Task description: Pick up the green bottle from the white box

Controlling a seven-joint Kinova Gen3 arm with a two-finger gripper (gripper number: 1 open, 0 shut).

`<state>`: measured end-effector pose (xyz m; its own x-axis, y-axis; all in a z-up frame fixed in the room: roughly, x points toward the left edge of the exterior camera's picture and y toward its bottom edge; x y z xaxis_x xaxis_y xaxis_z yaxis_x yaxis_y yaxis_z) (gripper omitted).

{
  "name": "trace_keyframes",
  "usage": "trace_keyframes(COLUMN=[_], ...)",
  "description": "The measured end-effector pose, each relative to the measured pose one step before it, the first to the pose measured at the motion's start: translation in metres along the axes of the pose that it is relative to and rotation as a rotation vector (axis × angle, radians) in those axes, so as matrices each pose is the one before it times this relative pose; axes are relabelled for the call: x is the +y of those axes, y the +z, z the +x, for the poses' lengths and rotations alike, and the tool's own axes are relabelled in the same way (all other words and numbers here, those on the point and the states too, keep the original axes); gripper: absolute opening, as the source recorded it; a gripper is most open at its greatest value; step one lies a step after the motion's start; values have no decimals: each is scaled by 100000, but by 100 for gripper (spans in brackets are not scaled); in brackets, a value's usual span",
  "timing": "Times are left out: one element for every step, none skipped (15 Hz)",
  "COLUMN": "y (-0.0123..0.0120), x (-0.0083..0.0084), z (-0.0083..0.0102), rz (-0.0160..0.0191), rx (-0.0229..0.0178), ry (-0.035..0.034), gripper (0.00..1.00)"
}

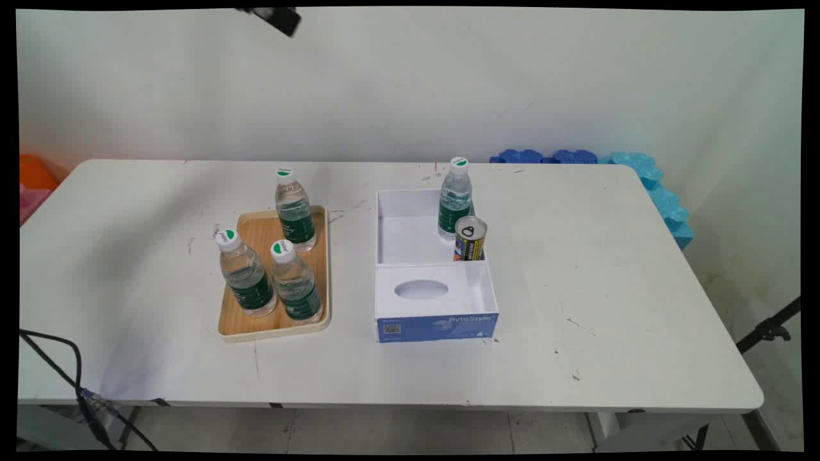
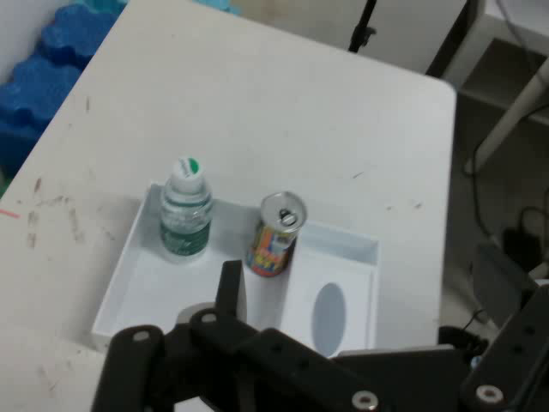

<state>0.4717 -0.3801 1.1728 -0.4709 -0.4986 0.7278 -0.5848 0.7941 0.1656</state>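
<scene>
My gripper (image 1: 277, 19) hangs high at the top edge of the main view, above the table's far left, touching nothing. In the hand view it (image 2: 373, 309) is open and empty, looking down on a white and blue box (image 1: 435, 323) (image 2: 129, 275). In that box's far compartment stand a water bottle (image 1: 455, 202) (image 2: 185, 215) and a colourful drink can (image 1: 470, 238) (image 2: 274, 236), side by side. The near compartment has a white panel with an oval hole (image 1: 421, 289) (image 2: 328, 316).
A wooden tray (image 1: 320, 282) left of the box carries three upright water bottles (image 1: 295, 211) (image 1: 246, 275) (image 1: 296, 282). Blue foam mats (image 1: 640, 169) (image 2: 39, 77) lie off the far right corner. Black cables (image 1: 57, 365) hang at the near left edge; a tripod leg (image 1: 769, 330) stands at right.
</scene>
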Motion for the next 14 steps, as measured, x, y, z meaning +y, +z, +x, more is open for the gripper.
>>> trace_keyframes(y=[1037, 1213, 1416, 1355, 1478, 999, 1875, 1821, 1643, 1967, 1618, 1930, 1820, 1470], x=[-409, -577, -661, -591, -628, -407, -719, -654, -521, -529, -400, -432, -392, -329], z=[69, 17, 1, 0, 10, 5, 56, 78, 110, 138, 136, 200, 198, 175], rz=[518, 911, 1124, 1021, 1150, 711, 1205, 990, 558, 188, -66, -418, -714, -750], rx=[-1358, -1372, -1490, -1369, -1300, -926, -1469, -1437, -1244, -1345, -1038, -1199, -1084, -878], ry=[402, 170, 187, 213, 149, 47, -20, -56, -74, -174, -204, -227, -246, -32], gripper=[100, 100, 100, 100, 100, 100, 100, 100, 100, 100, 100, 100, 100, 100])
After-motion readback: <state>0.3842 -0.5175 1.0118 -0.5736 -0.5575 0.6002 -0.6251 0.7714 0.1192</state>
